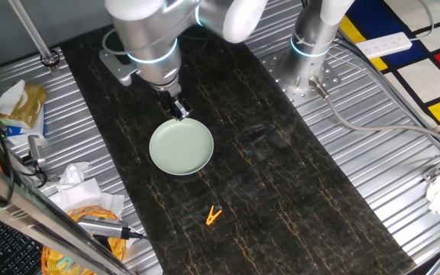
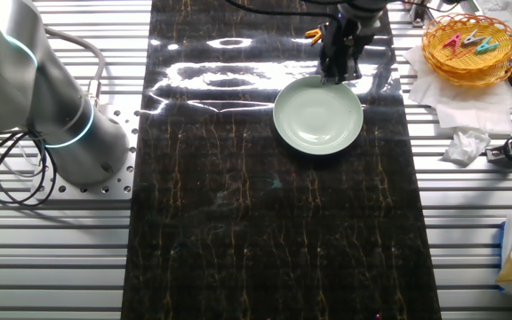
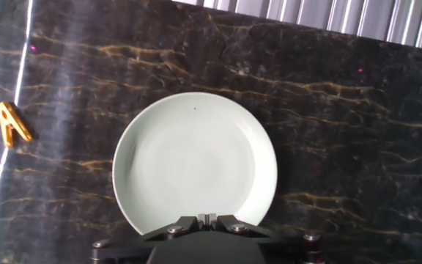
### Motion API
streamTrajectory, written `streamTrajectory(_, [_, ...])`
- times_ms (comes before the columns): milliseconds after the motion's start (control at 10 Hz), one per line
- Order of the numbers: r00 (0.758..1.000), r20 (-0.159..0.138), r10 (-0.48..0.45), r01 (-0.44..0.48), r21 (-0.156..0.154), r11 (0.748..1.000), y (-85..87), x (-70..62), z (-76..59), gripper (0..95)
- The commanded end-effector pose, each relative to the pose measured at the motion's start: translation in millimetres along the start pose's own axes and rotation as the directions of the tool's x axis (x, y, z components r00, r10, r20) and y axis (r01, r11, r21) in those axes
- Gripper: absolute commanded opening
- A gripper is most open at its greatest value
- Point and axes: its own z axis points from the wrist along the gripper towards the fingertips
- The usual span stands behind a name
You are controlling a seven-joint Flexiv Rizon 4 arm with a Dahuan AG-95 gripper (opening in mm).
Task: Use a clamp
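Gripper (image 1: 180, 111): fingers apparently pressed together, empty, above plate (image 1: 181, 146) rim; must travel to clamp (image 1: 214, 216) (well apart), spread, straddle its prongs.

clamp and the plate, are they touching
Apart. The hand view shows the clamp lying on the dark mat well left of the plate, with bare mat between them; one fixed view confirms the gap.

Ribbed metal table (image 1: 403, 191), black gold-veined marble mat (image 2: 274, 240), glare, colour-block floor (image 1: 426, 69)
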Motion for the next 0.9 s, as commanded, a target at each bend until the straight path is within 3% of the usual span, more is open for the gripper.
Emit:
streamTrajectory(100, [0.999,0.000,-0.042,0.042,0.032,0.999,-0.1,-0.8,0.8,0.0])
streamTrajectory(400, [0.998,-0.016,-0.064,0.064,0.041,0.997,-0.1,-0.8,1.0,0.0])
streamTrajectory(900, [0.997,-0.017,-0.081,0.081,0.046,0.996,-0.2,-0.8,1.1,0.0])
